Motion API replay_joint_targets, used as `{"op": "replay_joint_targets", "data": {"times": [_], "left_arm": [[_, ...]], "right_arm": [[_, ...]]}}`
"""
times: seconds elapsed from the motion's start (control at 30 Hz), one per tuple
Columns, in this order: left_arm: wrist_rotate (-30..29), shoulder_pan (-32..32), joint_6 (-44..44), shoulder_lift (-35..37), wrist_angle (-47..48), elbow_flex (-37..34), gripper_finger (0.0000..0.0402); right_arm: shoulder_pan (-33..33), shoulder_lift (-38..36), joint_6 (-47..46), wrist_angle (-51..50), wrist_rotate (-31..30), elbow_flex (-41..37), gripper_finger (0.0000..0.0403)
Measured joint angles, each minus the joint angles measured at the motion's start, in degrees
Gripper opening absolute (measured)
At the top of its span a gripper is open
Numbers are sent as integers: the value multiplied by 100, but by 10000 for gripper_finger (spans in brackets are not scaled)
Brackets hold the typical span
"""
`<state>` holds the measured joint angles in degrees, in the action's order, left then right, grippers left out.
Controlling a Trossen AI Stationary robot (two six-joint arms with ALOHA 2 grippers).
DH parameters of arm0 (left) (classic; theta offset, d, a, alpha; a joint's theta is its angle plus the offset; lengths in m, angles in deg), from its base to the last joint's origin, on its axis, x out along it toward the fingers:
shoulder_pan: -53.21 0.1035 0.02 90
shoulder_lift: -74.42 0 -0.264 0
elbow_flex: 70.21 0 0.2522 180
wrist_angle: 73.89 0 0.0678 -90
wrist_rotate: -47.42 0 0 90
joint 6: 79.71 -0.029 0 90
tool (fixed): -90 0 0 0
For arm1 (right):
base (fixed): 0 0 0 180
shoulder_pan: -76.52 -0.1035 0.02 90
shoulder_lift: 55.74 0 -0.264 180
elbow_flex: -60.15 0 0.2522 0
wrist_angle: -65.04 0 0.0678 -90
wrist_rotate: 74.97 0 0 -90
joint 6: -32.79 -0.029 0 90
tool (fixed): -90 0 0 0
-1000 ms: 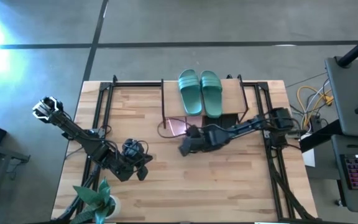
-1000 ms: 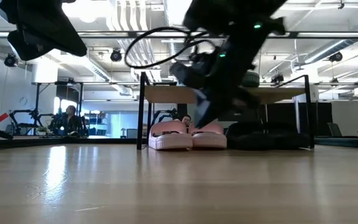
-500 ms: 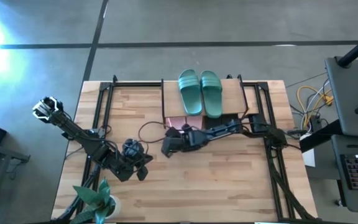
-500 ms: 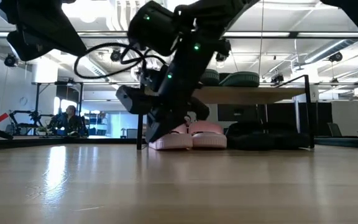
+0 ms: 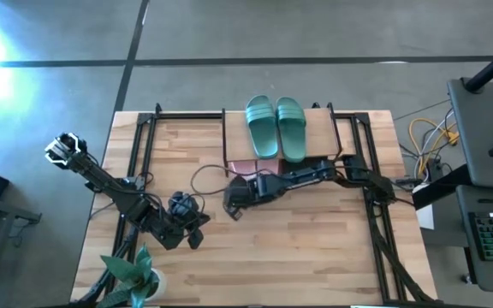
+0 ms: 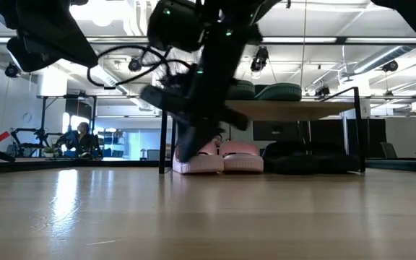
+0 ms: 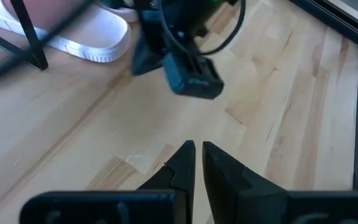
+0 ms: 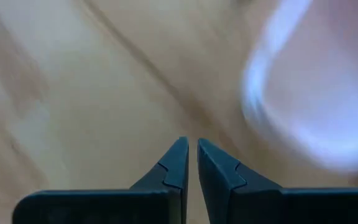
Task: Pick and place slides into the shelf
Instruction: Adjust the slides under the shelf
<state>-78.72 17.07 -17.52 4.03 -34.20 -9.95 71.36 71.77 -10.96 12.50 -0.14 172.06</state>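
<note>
A teal-green pair of slides (image 5: 276, 127) lies on the shelf's plank top (image 5: 319, 128). Under the shelf (image 6: 323, 110), a pale pink pair (image 6: 219, 159) and a black pair (image 6: 309, 155) rest on their soles on the table. My right gripper (image 5: 229, 205) hovers low over the table just in front of the pink pair (image 5: 242, 169), fingers shut (image 8: 192, 146), holding nothing. The pink slide (image 8: 316, 93) is a blur beside it. My left gripper (image 5: 197, 235) waits near the table's near-left part, shut (image 7: 196, 149), and faces the right gripper (image 7: 185, 68).
A potted plant (image 5: 135, 274) stands at the near-left edge beside the left arm. Black frame rails (image 5: 144, 137) run along both sides of the table. A loose cable (image 5: 204, 180) loops off the right gripper. Bare wood lies toward the near edge (image 5: 315, 257).
My right gripper has swung toward the table's left and come down, from in front of the shelf's middle to in front of the pink pair, turning about its wrist as it went. It has stayed shut. The slides and my left arm have kept still.
</note>
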Motion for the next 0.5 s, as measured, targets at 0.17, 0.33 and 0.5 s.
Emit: {"op": "replay_joint_targets", "data": {"times": [0.17,0.33,0.5], "left_arm": [[3,2,5,0,-4,0,15],[1,0,12,0,-7,0,15],[3,0,42,0,-28,-2,15]], "right_arm": [[105,-4,-985,-641,-11,-254,27],[265,8,-1132,-354,-294,-301,27],[469,19,-1138,-4,-458,-293,27]]}}
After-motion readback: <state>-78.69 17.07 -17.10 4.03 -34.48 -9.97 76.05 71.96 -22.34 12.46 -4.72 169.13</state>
